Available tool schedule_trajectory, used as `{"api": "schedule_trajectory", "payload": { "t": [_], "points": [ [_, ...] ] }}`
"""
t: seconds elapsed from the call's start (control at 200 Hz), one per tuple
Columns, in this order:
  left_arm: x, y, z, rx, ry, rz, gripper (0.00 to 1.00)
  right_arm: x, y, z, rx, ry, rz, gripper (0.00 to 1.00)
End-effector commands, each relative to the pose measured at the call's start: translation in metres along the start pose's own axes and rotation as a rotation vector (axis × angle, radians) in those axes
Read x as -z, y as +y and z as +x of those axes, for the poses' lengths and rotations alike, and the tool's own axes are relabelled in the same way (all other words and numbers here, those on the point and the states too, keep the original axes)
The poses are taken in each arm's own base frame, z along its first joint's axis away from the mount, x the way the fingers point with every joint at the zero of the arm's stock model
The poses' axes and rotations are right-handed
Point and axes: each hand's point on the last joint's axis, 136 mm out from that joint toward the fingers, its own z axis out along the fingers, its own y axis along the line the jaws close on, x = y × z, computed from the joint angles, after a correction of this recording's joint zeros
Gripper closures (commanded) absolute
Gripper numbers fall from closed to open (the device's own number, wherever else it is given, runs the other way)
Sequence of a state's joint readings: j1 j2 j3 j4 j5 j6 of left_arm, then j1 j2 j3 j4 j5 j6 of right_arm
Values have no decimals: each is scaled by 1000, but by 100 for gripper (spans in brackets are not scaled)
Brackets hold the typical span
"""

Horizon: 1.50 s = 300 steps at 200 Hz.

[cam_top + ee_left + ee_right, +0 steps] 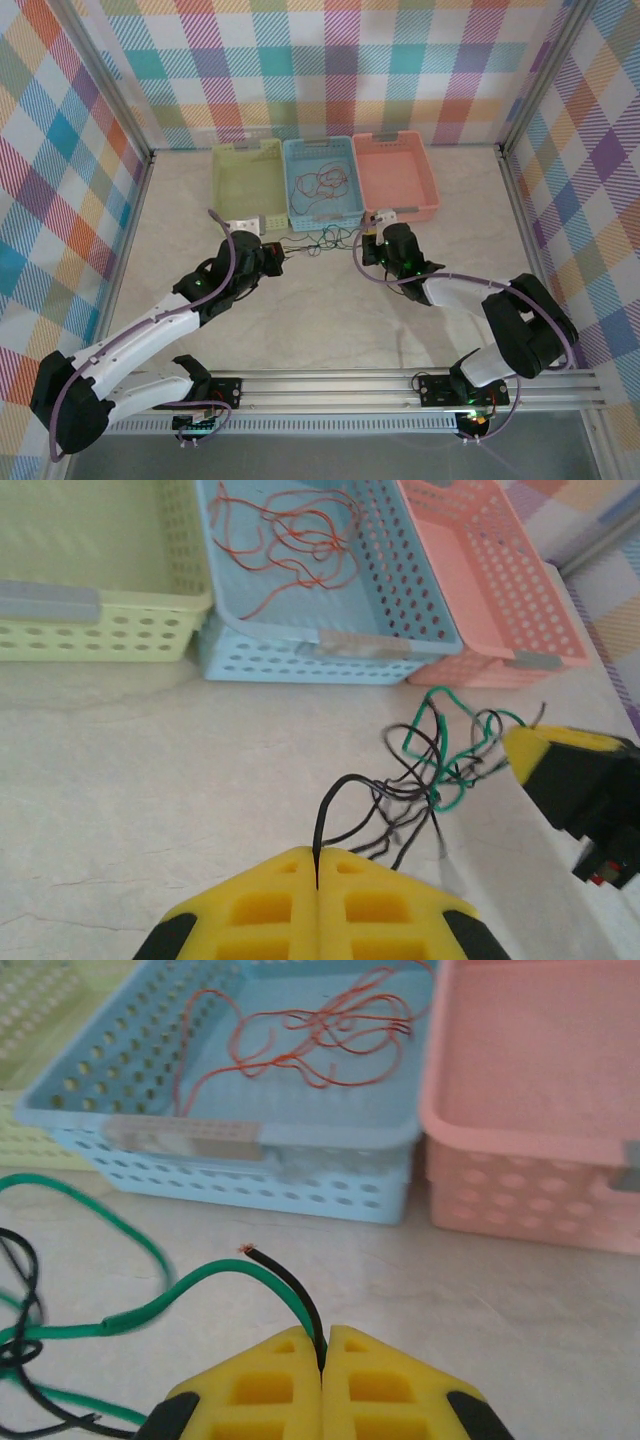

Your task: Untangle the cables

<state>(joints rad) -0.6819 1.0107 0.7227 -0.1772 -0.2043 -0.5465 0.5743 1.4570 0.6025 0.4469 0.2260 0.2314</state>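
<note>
Above the marbled worktop point(330, 330) hang the tangled black and green cables point(432, 780), held between the tools. Left tool point(318, 868) is clamped on a black strand, right tool point(322, 1345) on another, green alongside. Likely pulling apart; next, draw outward slowly, watching knots.

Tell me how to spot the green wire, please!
Find the perforated light-blue plastic basket, middle of three at the back of the table. Just in front hangs a tangle of thin wires. The thin green wire loops through it; its neighbours are black wires, and the basket holds red-orange wires.
</note>
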Motion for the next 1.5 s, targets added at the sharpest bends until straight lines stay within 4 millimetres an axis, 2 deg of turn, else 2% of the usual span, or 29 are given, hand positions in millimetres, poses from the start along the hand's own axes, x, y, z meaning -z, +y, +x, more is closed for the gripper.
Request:
{"api": "schedule_trajectory", "payload": {
  "t": [0.0, 0.195, 0.3, 0.565, 0.715, 0.905, 1.3, 1.42, 1.495],
  "points": [
    [16, 12, -20, 30, -92, -78, 100, 10, -30, -1, -60, -16, 135, 100],
    [29, 31, -31, 57, -165, -167, 100, 14, -47, 2, -92, -10, 215, 100],
    [43, 47, -34, 81, -209, -231, 100, 18, -60, 4, -120, -6, 266, 100],
    [68, 73, -45, 151, -328, -320, 100, 33, -93, 7, -201, -20, 423, 100],
    [73, 78, -47, 166, -352, -339, 100, 39, -106, 11, -240, -20, 489, 100],
    [75, 78, -48, 166, -361, -339, 100, 42, -112, 12, -251, -20, 521, 100],
    [85, 88, -52, 185, -404, -375, 100, 73, -153, 17, -358, -70, 699, 98],
    [88, 88, -52, 195, -413, -367, 100, 79, -157, 15, -373, -93, 702, 99],
    [86, 87, -51, 195, -410, -359, 100, 75, -151, 12, -375, -102, 660, 100]
  ]
}}
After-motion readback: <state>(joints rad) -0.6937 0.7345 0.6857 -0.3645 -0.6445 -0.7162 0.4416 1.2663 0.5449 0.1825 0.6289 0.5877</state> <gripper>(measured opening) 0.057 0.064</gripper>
